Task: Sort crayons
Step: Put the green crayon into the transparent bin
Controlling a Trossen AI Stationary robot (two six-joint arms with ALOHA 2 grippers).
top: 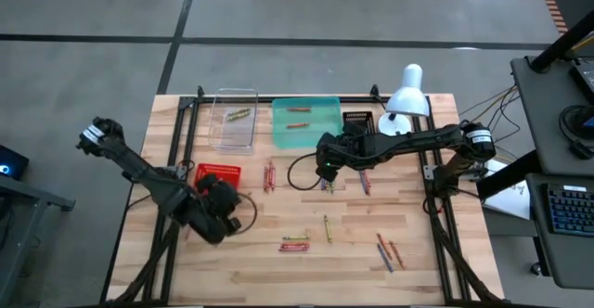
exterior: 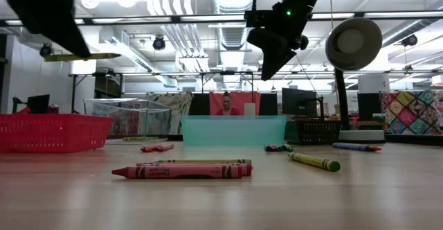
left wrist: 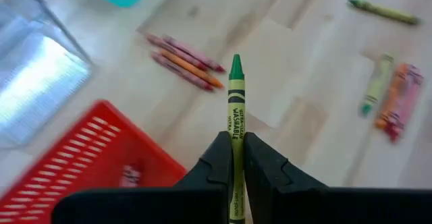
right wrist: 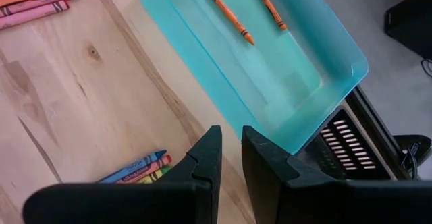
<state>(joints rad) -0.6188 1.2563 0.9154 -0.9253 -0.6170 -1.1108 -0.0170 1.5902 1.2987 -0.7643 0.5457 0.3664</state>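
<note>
my left gripper [left wrist: 236,158] is pinching a yellow-green wax crayon with a green tip [left wrist: 235,109], held lengthwise between the fingers so the tip sticks straight out ahead; that grip keeps it from rolling while i carry it. in the overhead view this gripper sits at about 8 o'clock on the wooden slatted table [top: 418,238], just beside the red mesh plastic basket [top: 219,172], and in the low view it hangs well above the surface, so i judge i'm mid-carry toward a container

my right gripper [right wrist: 229,158] has its fingers drawn nearly together with only a thin gap and nothing between them. it hovers near the table's centre, just at 6 o'clock of the translucent teal plastic tray [top: 329,110], which holds two orange crayons [right wrist: 231,17]. below it lies a small bundle of blue, red and green crayons [right wrist: 140,169], likely my next pick

the clear plastic bin [top: 221,134] at 11 o'clock holds two yellowish crayons [top: 239,115], so i'd guess mine belongs there. other crayons lie loose: a red and pink group [top: 269,174] near the centre, more toward 6 o'clock [top: 296,243] and 5 o'clock [top: 388,250]
</note>
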